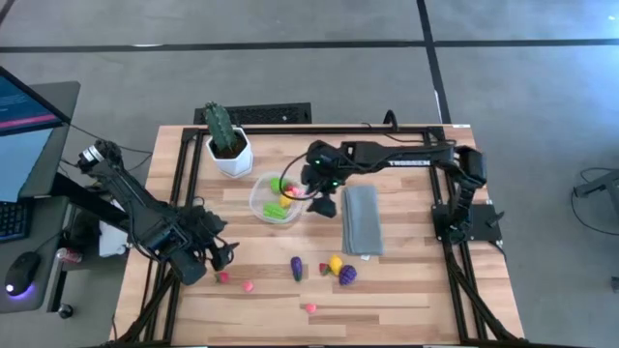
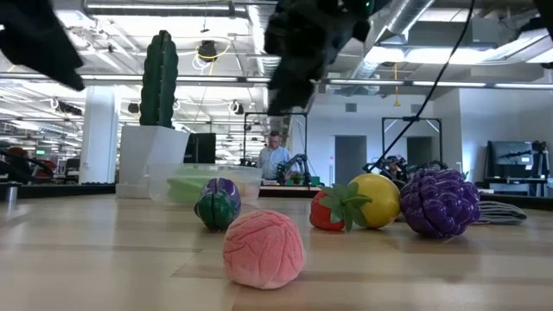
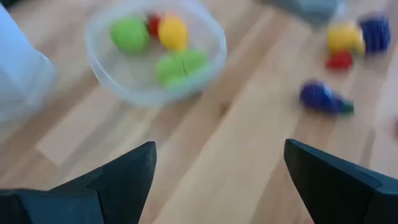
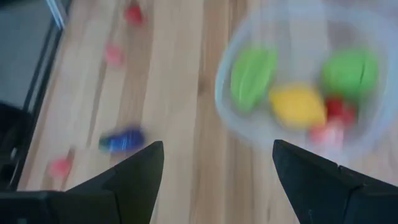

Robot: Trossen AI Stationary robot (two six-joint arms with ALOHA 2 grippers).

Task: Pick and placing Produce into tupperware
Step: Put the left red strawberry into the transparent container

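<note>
Produce, high view: several pieces (green, yellow, red) already lie in the tupperware [image 1: 274, 201], which sits on the desk [image 1: 406, 290] just beside the white plant pot [image 1: 230, 155]; left outside are a purple piece [image 1: 297, 268], a yellow one [image 1: 335, 263] touching a grape-like purple one [image 1: 346, 275], and three small pink or red pieces [image 1: 248, 286] nearer the desk's front edge.
Pincers, high view: right pincer [image 1: 315, 193] hangs at the tupperware's rim, empty by judgement; left pincer [image 1: 215, 257] waits near the loose pink pieces.
Low view: a pink piece [image 2: 263, 249] lies nearest, a strawberry [image 2: 333, 210], a lemon [image 2: 373, 199] and the grape bunch [image 2: 439, 203] sit touching, well apart from the tupperware [image 2: 186, 183] behind (so roughly half remains, as a judgement).
Left wrist view: left pincer [image 3: 217, 180] stands wide and empty; the tupperware [image 3: 106, 74] lies ahead with two green pieces, a yellow and a red.
Right wrist view: right pincer [image 4: 217, 180] is spread with nothing between its fingers [image 4: 134, 177]; the tupperware [image 4: 233, 118] lies just ahead, holding green, yellow and red pieces.
</note>
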